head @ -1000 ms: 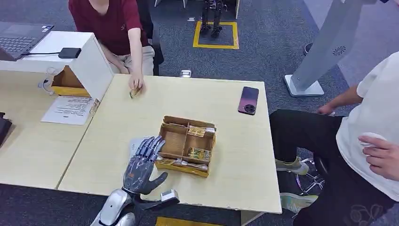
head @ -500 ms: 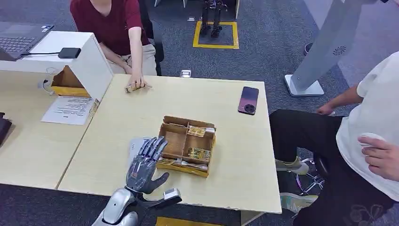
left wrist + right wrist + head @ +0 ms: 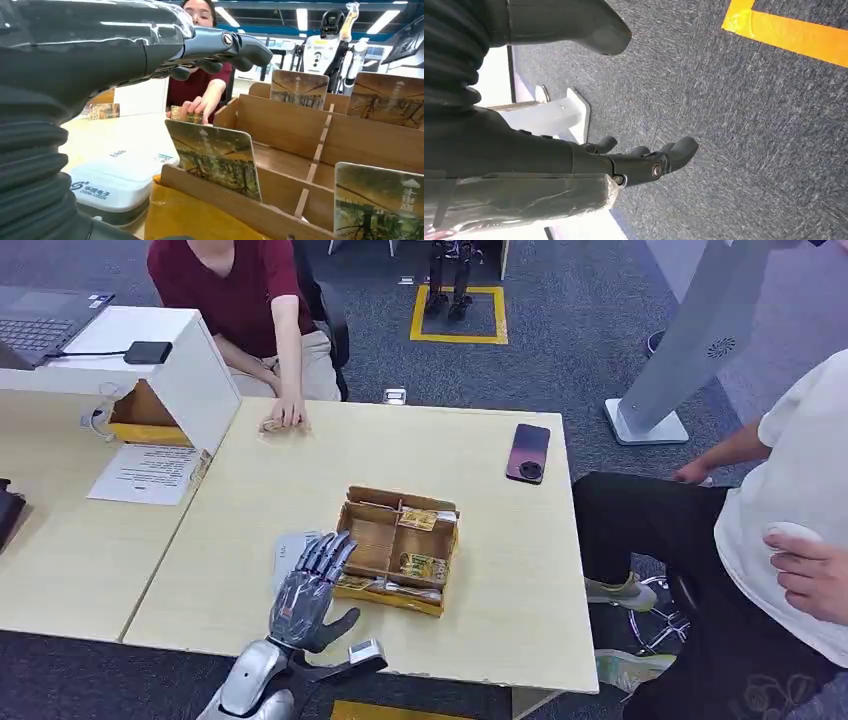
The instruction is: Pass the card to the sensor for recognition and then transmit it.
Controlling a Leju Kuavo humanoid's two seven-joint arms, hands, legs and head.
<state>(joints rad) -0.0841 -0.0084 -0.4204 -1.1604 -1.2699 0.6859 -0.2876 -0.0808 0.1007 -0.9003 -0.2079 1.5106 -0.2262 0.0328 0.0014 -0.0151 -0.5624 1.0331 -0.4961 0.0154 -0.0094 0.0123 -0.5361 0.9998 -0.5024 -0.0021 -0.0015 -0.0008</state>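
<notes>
1. My left hand (image 3: 305, 590) hovers with fingers spread and holding nothing, over the near left corner of the wooden box (image 3: 398, 547), above the white sensor (image 3: 286, 551) lying just beside the box.
2. The card (image 3: 216, 156) I judge nearest stands upright in the near slot, just below my fingers. Spread this wide, I could knock it flat or push it deeper rather than pinch it.
3. More cards (image 3: 424, 565) stand in neighbouring slots; a sloppy closure might drag two out.
4. A heavy descent could shove the light box across the table (image 3: 300, 470).
5. My right hand (image 3: 644, 159) hangs over the carpet, fingers loosely curled, holding nothing.
</notes>
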